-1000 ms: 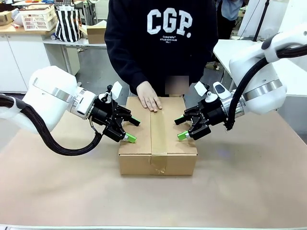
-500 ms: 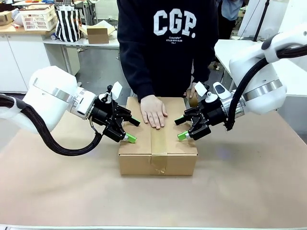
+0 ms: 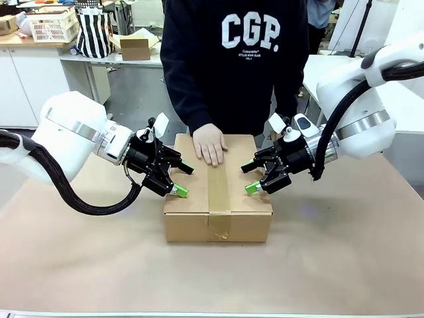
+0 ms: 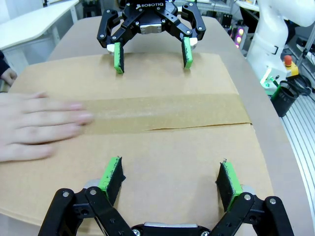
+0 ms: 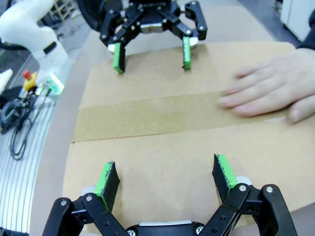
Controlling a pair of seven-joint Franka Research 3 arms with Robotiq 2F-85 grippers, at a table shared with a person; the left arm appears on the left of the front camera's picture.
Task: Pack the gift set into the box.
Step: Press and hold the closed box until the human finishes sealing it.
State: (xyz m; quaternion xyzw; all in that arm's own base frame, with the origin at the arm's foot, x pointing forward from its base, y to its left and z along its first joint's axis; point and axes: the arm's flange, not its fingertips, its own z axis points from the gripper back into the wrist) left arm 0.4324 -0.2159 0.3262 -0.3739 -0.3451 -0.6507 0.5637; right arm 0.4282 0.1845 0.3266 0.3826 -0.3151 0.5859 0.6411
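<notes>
The box (image 3: 218, 199) sits at the table's middle, flaps closed, a strip of brown tape (image 3: 218, 189) along its top seam. The gift set is hidden. A person's hand (image 3: 209, 143) lies flat on the far end of the lid. My left gripper (image 3: 181, 179) is open, its green pads resting on the lid's left edge. My right gripper (image 3: 250, 177) is open on the right edge. The left wrist view has its own gripper (image 4: 170, 179) on the cardboard (image 4: 162, 162), the hand (image 4: 34, 125), and the right gripper (image 4: 150, 51) opposite. The right wrist view mirrors this: own gripper (image 5: 165, 182), left gripper (image 5: 150, 51), hand (image 5: 270, 91).
The person in a dark sweatshirt (image 3: 232, 59) stands at the table's far edge behind the box. The brown table surface (image 3: 344, 258) lies open in front and to both sides. A small carton (image 3: 136, 46) and a basket (image 3: 50, 26) sit on far counters.
The person's hand slid along the tape toward me, then pulled back to the lid's far end. Both grippers stayed in place, open on the lid.
</notes>
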